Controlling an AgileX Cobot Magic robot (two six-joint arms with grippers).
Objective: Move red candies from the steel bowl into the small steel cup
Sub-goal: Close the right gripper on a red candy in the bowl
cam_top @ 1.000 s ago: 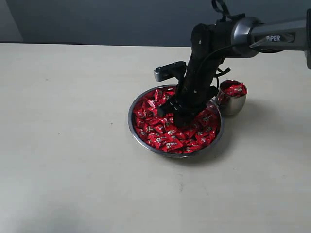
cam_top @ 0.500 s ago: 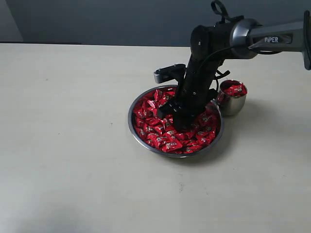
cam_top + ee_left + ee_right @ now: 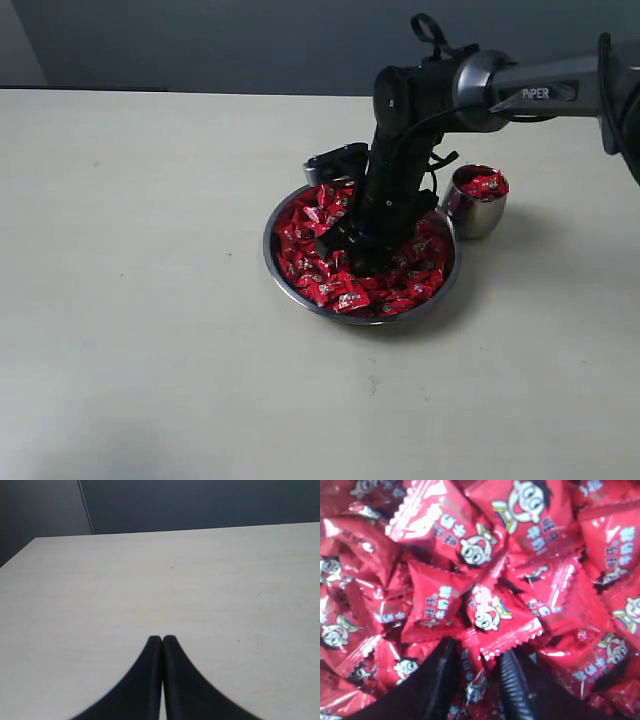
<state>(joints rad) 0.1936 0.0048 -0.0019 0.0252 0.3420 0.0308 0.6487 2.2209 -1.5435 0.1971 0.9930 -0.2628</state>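
The steel bowl sits mid-table, heaped with red candies in shiny wrappers. My right gripper points down into the heap, at about the bowl's middle. In the right wrist view the right gripper is open, its black fingers pushed in among the red candies, with wrappers lying between them. The small steel cup stands just right of the bowl and holds a few red candies. My left gripper is shut over bare table, away from everything.
The pale table spreads wide around the bowl and cup. A dark wall runs along the table's far edge. My right arm reaches in from the right, above the cup.
My right gripper has shifted left across the bowl and sunk lower into the candies. Its jaws kept the same width. The cup and bowl have not moved.
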